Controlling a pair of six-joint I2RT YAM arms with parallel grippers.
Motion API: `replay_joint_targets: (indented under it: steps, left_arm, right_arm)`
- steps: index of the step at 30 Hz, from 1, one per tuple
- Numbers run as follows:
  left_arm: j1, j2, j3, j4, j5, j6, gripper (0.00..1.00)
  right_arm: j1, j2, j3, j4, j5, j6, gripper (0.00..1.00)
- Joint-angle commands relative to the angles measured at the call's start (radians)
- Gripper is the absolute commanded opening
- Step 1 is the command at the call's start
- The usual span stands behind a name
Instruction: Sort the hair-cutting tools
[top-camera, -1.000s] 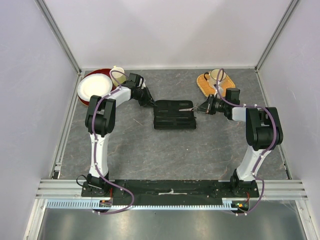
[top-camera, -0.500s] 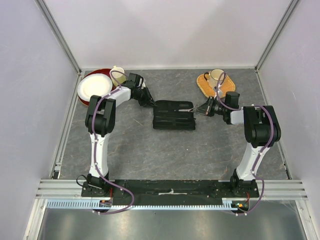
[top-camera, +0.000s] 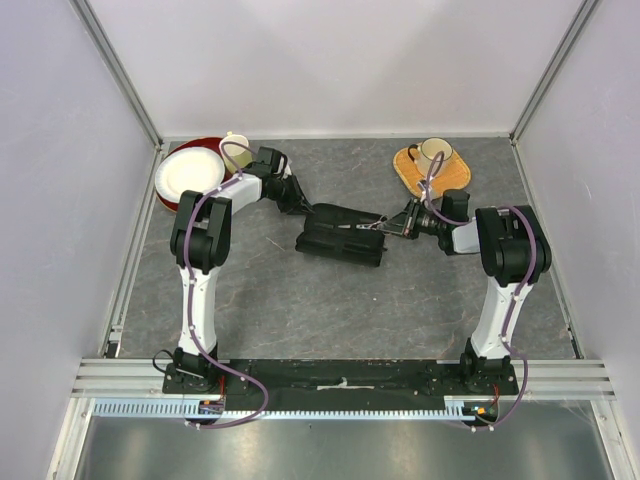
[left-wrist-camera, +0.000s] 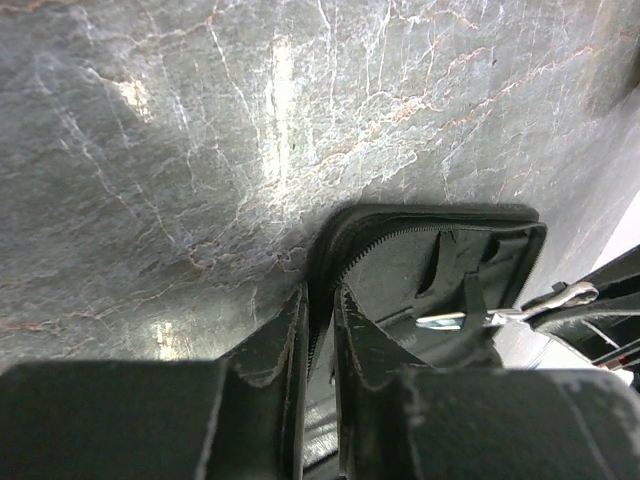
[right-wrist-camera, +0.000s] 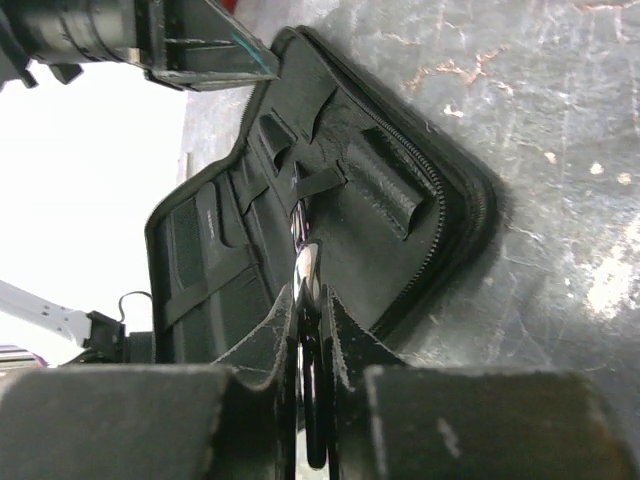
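The black zip case (top-camera: 340, 238) lies open at mid-table, skewed. My left gripper (top-camera: 303, 208) is shut on its zippered rim, which runs between the jaws in the left wrist view (left-wrist-camera: 320, 310). My right gripper (top-camera: 398, 225) is shut on a pair of silver scissors (top-camera: 376, 224) whose blades reach into the case under an elastic strap. The right wrist view shows the scissors (right-wrist-camera: 304, 262) on edge between my gripper's (right-wrist-camera: 308, 296) jaws, over the case lining (right-wrist-camera: 225, 235). They also show in the left wrist view (left-wrist-camera: 500, 317). The other scissors and the combs are not visible.
A white plate (top-camera: 188, 172) on a red one and a cup (top-camera: 235, 142) stand at the back left. A cup (top-camera: 433, 152) rests on an orange mat (top-camera: 432, 178) at the back right, just behind my right arm. Walls enclose three sides.
The case has shifted left and turned askew, its right end swinging nearer. My right gripper has followed it leftward with the scissors. My left gripper has stayed clamped on the rim.
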Motion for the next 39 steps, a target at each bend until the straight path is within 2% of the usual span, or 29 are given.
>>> replay_joint_targets:
  steps: [1,3,5,8,16,24,33,36,38,39]
  left_arm:
    - [-0.024,-0.009,-0.055,-0.029,-0.079,0.029,0.17]
    - [-0.024,-0.024,-0.083,-0.014,-0.082,0.031,0.18]
    - [-0.025,-0.032,-0.104,-0.006,-0.081,0.028,0.19]
    - [-0.028,-0.041,-0.124,0.007,-0.079,0.022,0.23]
    - [-0.035,-0.090,-0.190,0.017,-0.099,0.017,0.38]
    - [-0.045,-0.132,-0.239,0.022,-0.084,0.011,0.43]
    - [-0.088,-0.187,-0.291,0.120,0.016,0.046,0.45]
    - [-0.094,-0.181,-0.296,0.135,0.017,0.051,0.46]
    - [-0.094,-0.178,-0.293,0.134,0.027,0.040,0.46]
    - [-0.096,-0.181,-0.291,0.132,0.031,0.046,0.45]
  right_arm:
    - [0.019,-0.051,0.046,-0.276,0.035,-0.197,0.21]
    - [0.019,-0.082,0.032,-0.327,0.070,-0.224,0.42]
    - [0.017,-0.102,0.030,-0.418,0.127,-0.269,0.55]
    - [0.018,-0.143,0.035,-0.524,0.182,-0.297,0.69]
    - [0.018,-0.283,0.033,-0.740,0.339,-0.330,0.87]
    - [0.019,-0.343,0.052,-0.933,0.431,-0.412,0.92]
    - [0.045,-0.425,0.089,-1.064,0.633,-0.327,0.95]
    - [0.063,-0.450,0.086,-1.056,0.692,-0.315,0.95]
    - [0.074,-0.459,0.087,-1.044,0.722,-0.304,0.92]
    - [0.077,-0.458,0.089,-1.041,0.725,-0.304,0.87]
